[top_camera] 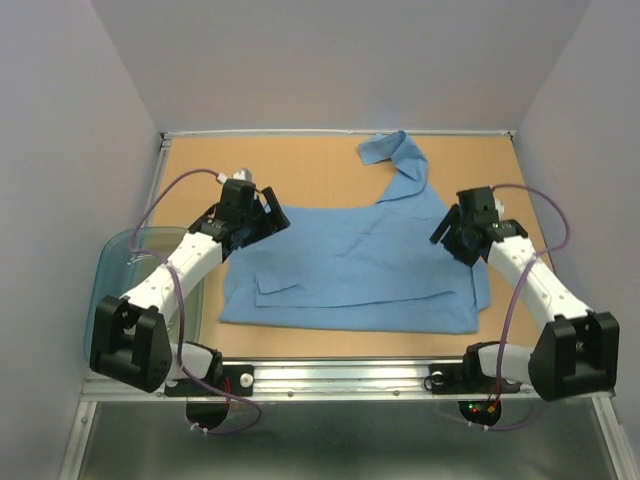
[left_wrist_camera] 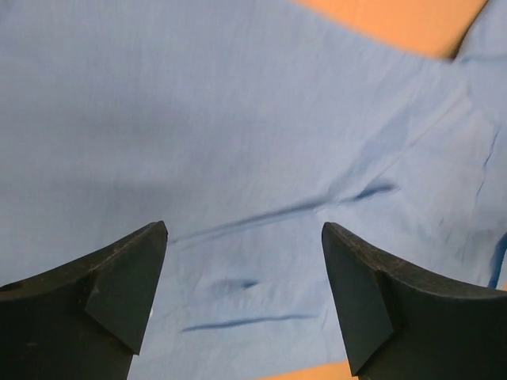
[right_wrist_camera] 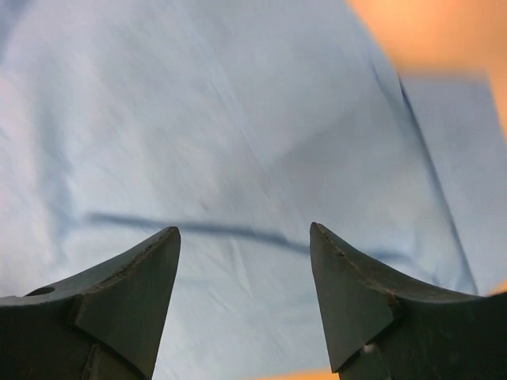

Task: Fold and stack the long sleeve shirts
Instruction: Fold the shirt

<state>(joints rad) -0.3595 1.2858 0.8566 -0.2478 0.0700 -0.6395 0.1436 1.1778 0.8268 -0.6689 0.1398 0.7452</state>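
Observation:
One light blue long sleeve shirt (top_camera: 350, 265) lies partly folded in the middle of the table, with a sleeve (top_camera: 398, 160) trailing toward the back edge. My left gripper (top_camera: 274, 222) hovers over the shirt's upper left corner. In the left wrist view the left gripper (left_wrist_camera: 244, 229) is open, with only creased shirt cloth (left_wrist_camera: 238, 119) below it. My right gripper (top_camera: 447, 237) is over the shirt's right edge. It too is open (right_wrist_camera: 244, 229), above flat shirt cloth (right_wrist_camera: 198, 119), and nothing is held between its fingers.
A clear bluish plastic tub (top_camera: 125, 262) sits on the table's left front corner, beside the left arm. The orange tabletop (top_camera: 300, 165) shows around the shirt. White walls close in the left, right and back. A metal rail (top_camera: 340, 375) runs along the near edge.

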